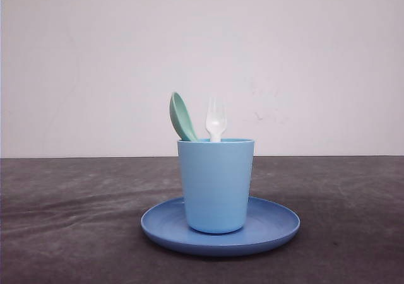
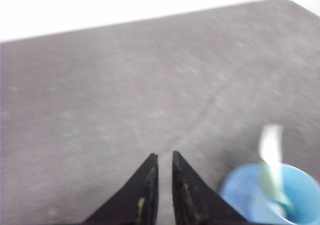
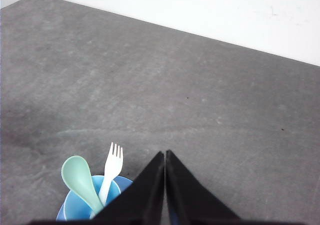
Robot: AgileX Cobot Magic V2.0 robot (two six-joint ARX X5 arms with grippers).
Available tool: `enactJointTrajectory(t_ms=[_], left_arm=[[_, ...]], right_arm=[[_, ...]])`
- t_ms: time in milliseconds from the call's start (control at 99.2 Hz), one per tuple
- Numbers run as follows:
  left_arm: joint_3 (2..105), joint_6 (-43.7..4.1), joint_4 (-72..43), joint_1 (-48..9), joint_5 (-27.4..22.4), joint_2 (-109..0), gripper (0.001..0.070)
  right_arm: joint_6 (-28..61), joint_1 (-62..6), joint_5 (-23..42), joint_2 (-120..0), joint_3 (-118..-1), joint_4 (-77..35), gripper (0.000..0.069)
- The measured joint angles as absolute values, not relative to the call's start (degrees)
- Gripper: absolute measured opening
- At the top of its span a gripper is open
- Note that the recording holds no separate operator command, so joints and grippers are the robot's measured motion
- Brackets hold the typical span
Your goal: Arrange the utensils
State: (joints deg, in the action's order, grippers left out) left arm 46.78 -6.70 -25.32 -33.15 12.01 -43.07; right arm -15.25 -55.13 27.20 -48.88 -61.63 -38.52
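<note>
**Fork and spoon stand in the cup**

The spoon (image 1: pixel 182 116) and fork (image 1: pixel 216 119) stand upright in the cup (image 1: pixel 216 186), spoon at 9 o'clock of the fork. The cup sits centred on the plate (image 1: pixel 278 224). Left gripper (image 2: pixel 165 160) nearly closed, holding nothing; right gripper (image 3: pixel 165 157) pressed closed, also bare.

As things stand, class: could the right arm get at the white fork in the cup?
Probably yes. The fork stands head-up beside the spoon in the cup, nothing above it; the right gripper, shut and empty, must open first.
</note>
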Motion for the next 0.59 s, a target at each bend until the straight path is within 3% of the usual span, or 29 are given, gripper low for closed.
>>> enactJointTrajectory(t_ms=[343, 595], left_arm=[[22.26, -6.57, -11.44, -16.82, 9.21, -26.92, 0.0025], [9.41, -6.57, -12.21, -9.04, 9.08, -13.37, 0.0025]], right_arm=[[-15.25, -55.13, 27.20, -48.88, -61.63, -38.22, 0.0002], [-15.25, -55.13, 27.20, -48.88, -61.63, -37.91, 0.0002]])
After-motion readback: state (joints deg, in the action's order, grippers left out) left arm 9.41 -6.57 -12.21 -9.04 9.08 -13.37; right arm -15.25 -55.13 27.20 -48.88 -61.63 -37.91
